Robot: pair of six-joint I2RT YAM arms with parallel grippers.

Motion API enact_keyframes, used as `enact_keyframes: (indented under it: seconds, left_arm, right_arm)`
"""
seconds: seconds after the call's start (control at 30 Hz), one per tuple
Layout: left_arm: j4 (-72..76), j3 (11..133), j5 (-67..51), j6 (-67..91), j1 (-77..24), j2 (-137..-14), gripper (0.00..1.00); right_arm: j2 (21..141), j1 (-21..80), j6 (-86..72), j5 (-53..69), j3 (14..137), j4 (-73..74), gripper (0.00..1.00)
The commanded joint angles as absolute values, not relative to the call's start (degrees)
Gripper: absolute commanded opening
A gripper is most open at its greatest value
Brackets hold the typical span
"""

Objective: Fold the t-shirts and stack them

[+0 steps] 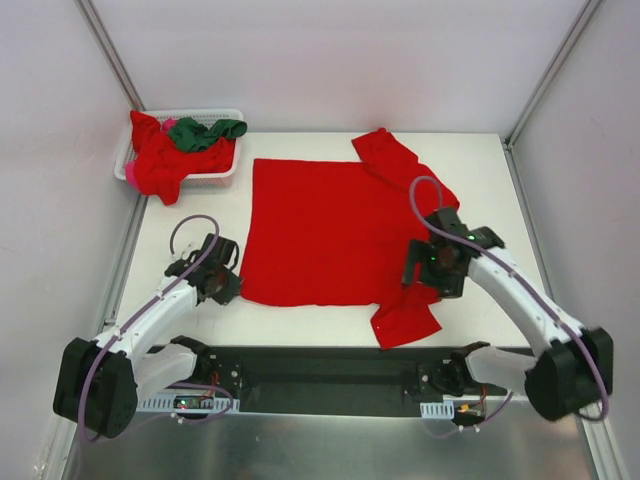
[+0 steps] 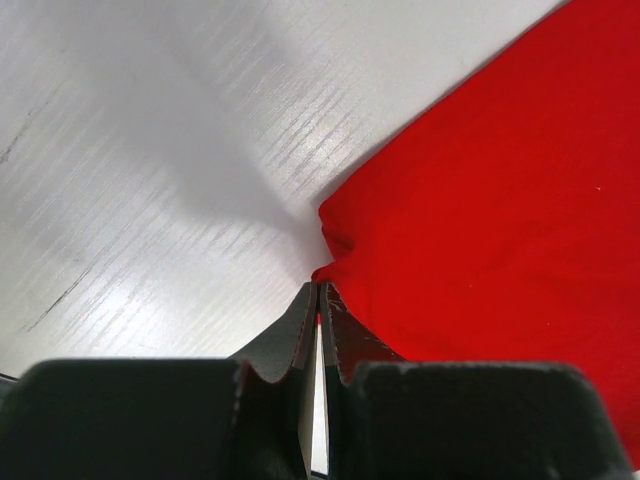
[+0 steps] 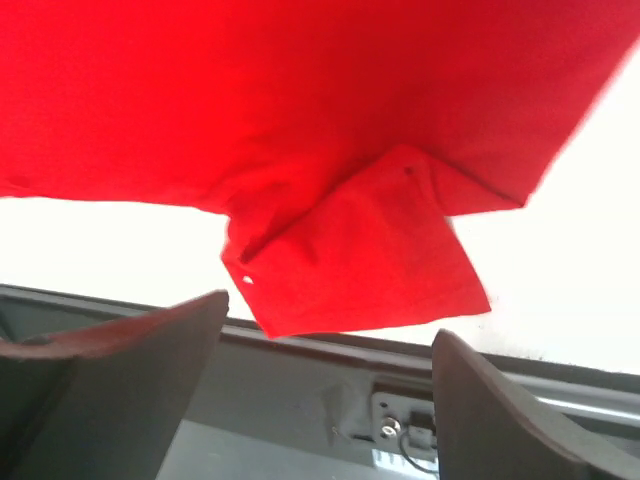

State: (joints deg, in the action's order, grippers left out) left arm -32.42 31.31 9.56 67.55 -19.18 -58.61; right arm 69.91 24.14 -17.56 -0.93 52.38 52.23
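A large red t-shirt lies spread flat in the middle of the table, its two sleeves out to the right. My left gripper sits at the shirt's near left corner. In the left wrist view its jaws are shut, with a sliver of the red t-shirt pinched at the tips. My right gripper hovers over the near sleeve, jaws wide apart. In the right wrist view the near sleeve lies loose ahead of the right gripper, and nothing is between the fingers.
A white lattice basket stands at the back left, holding a crumpled red shirt and a dark green one. A black rail runs along the table's near edge, close to the near sleeve. Walls enclose the table's sides.
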Motion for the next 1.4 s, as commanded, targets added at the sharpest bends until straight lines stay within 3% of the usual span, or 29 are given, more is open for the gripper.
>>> enact_keyframes:
  seconds: [0.0, 0.17, 0.4, 0.73, 1.0, 1.37]
  left_arm:
    - [-33.7, 32.1, 10.8, 67.5, -19.6, -59.0, 0.0]
    - [-33.1, 33.2, 10.5, 66.7, -19.6, -60.1, 0.0]
    - [-32.9, 31.8, 11.0, 69.0, -19.6, -58.6, 0.0]
    - [-32.6, 30.8, 11.4, 70.4, -19.6, -57.4, 0.0]
    - [-32.6, 31.1, 11.6, 70.7, -19.6, -57.5, 0.0]
    - [-32.6, 31.1, 11.3, 70.8, -19.6, -57.3, 0.0]
  right_arm:
    - [60.4, 18.6, -19.5, 3.9, 47.1, 61.6, 0.86]
    - [58.4, 12.7, -25.0, 3.8, 36.0, 58.5, 0.76]
    - [58.2, 9.2, -37.1, -4.9, 35.2, 54.9, 0.74]
    - [64.7, 8.6, -35.2, -3.4, 31.8, 49.3, 0.53]
    - [64.3, 9.4, -33.0, -9.2, 31.6, 50.8, 0.48]
    - [69.3, 14.1, -32.0, -6.8, 33.8, 45.7, 0.28]
